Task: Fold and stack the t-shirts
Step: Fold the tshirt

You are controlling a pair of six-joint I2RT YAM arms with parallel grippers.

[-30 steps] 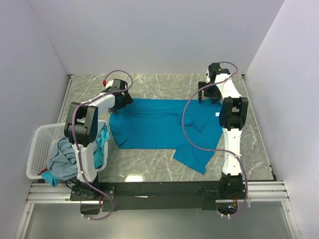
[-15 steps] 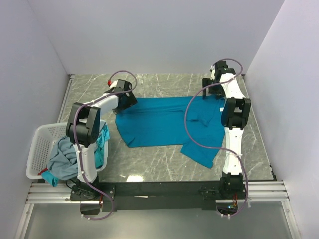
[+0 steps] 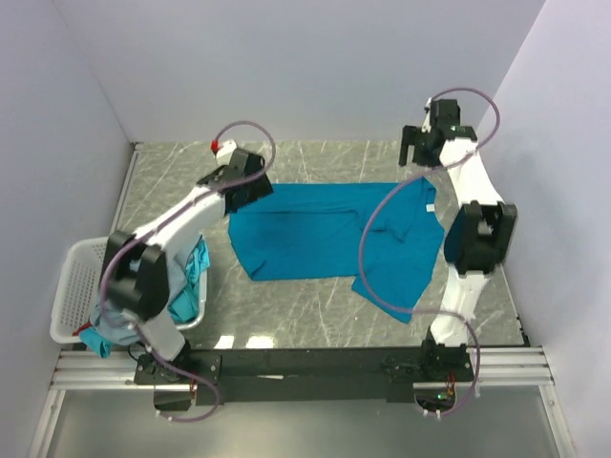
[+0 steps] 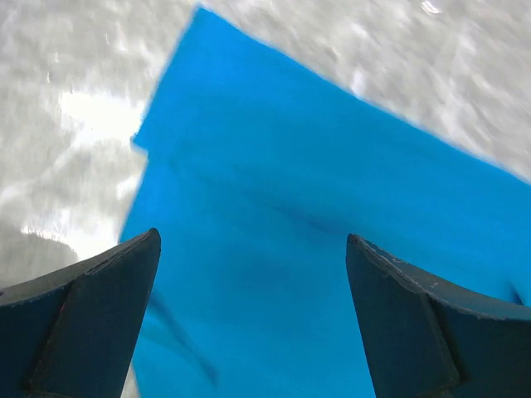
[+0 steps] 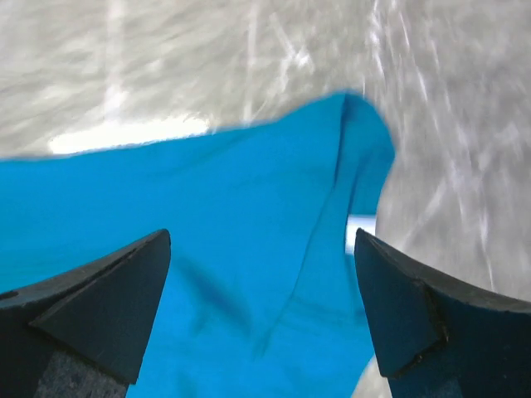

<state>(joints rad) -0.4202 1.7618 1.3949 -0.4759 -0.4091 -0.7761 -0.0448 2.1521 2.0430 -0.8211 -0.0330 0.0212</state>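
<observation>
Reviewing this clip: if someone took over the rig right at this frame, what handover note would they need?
Left gripper: open, holding nothing, above the far left corner of the bright teal-blue shirt.
Right gripper: open, holding nothing, above the shirt's far right corner, near the white neck label.
That shirt lies on the table, partly folded. Other shirts sit crumpled in the white basket.
Done: one shirt laid out.
Left: finish folding it, then fold and stack the rest.

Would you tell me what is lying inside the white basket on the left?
A crumpled grey-blue shirt and teal cloth fill the basket; the left arm and the heap hide whatever lies beneath.
</observation>
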